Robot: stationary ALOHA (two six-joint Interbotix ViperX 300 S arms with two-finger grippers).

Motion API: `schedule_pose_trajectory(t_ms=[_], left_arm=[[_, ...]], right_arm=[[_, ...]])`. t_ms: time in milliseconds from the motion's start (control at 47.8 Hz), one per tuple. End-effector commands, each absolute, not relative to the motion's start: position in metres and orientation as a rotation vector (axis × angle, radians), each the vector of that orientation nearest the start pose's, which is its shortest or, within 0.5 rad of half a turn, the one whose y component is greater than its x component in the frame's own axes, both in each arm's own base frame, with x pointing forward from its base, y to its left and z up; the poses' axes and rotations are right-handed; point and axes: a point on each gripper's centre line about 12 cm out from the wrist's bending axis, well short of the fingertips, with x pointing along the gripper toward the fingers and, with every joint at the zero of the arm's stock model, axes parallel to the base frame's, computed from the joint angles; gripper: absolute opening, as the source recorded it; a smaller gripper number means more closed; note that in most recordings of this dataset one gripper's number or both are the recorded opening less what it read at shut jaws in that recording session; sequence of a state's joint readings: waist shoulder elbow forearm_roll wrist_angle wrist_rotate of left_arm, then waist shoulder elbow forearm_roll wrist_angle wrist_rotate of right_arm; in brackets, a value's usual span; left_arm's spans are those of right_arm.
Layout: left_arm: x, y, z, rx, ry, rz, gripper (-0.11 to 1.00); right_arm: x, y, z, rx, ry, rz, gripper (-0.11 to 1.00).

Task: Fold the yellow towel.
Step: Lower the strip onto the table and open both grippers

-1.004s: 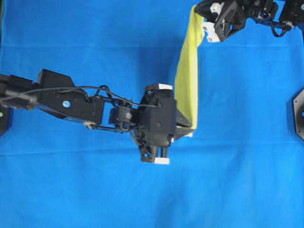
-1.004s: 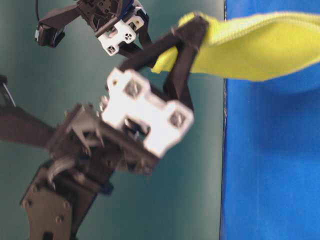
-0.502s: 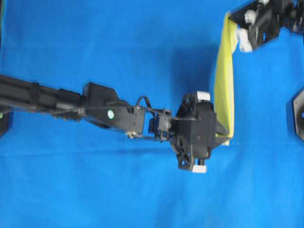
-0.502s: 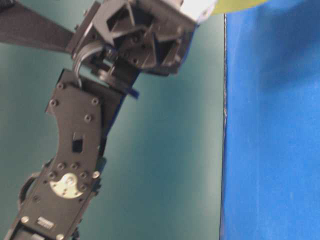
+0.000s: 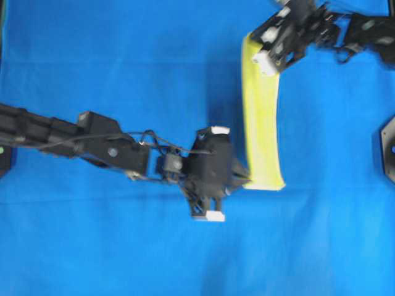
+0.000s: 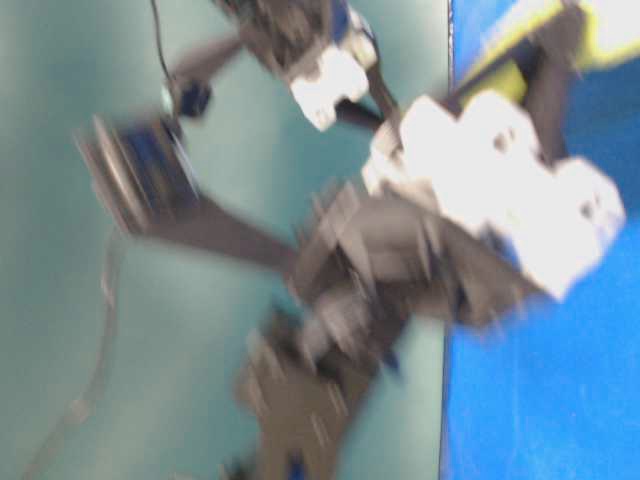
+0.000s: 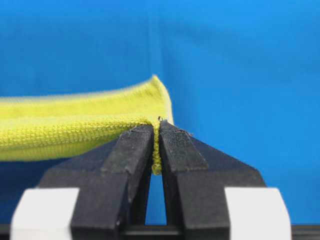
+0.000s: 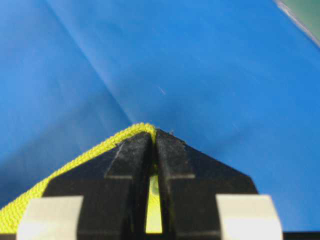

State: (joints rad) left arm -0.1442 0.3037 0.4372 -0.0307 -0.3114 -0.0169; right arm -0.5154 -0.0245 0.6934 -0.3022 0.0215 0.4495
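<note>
We see a worktop covered edge to edge by a blue cloth [image 5: 123,246], which fills the overhead view; in the table-level view the blue stops at a straight edge, with a dull green surface [image 6: 60,300] beside it.

The left arm [image 5: 74,139] is the largest thing on it, a long black limb reaching in from the left edge to the middle of the overhead view. The right arm [image 5: 364,31] enters at the far right corner and shows only its last links.

The yellow towel [image 5: 262,129] is held off the cloth as a narrow band between the two arms, running from the far right-centre down toward the middle, right of the left arm's wrist. Its near end looks cut off square, and its shadow lies on the blue cloth to its left.

The left gripper [image 7: 156,131] has its jaws closed on the towel's near corner: in the left wrist view the two black fingers [image 7: 131,150] pinch a thin yellow edge between them, and the rest of the towel [image 7: 75,125] trails off to the left.

The right gripper [image 8: 152,137] likewise has its jaws pressed together on the far corner, with the stitched hem [image 8: 75,160] emerging to the left of them.

The table-level view is smeared with blur; we make out only the white and black gripper parts and a trace of yellow at the top right.
</note>
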Motion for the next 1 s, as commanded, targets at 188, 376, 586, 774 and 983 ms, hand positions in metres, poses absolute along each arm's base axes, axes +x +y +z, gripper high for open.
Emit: schedule_pose_trajectory(t_ms=[188, 376, 586, 774, 983], left_arm=[[0.433, -0.080, 0.145, -0.048, 0.457, -0.150, 0.04], [0.432, -0.074, 0.142, -0.048, 0.467, -0.140, 0.04], [0.433, -0.073, 0.142, -0.046, 0.466, -0.137, 0.04], [0.435, -0.071, 0.142, -0.047, 0.464, -0.131, 0.05], [0.434, -0.069, 0.145, -0.048, 0.462, -0.129, 0.60]], right_arm=[[0.367, -0.196, 0.169, 0.287, 0.608, -0.517, 0.03], [0.368, -0.194, 0.167, 0.286, 0.615, -0.512, 0.03], [0.370, -0.187, 0.164, 0.239, 0.638, -0.482, 0.03], [0.371, -0.186, 0.164, 0.232, 0.637, -0.476, 0.07], [0.370, -0.185, 0.164, 0.228, 0.641, -0.476, 0.63]])
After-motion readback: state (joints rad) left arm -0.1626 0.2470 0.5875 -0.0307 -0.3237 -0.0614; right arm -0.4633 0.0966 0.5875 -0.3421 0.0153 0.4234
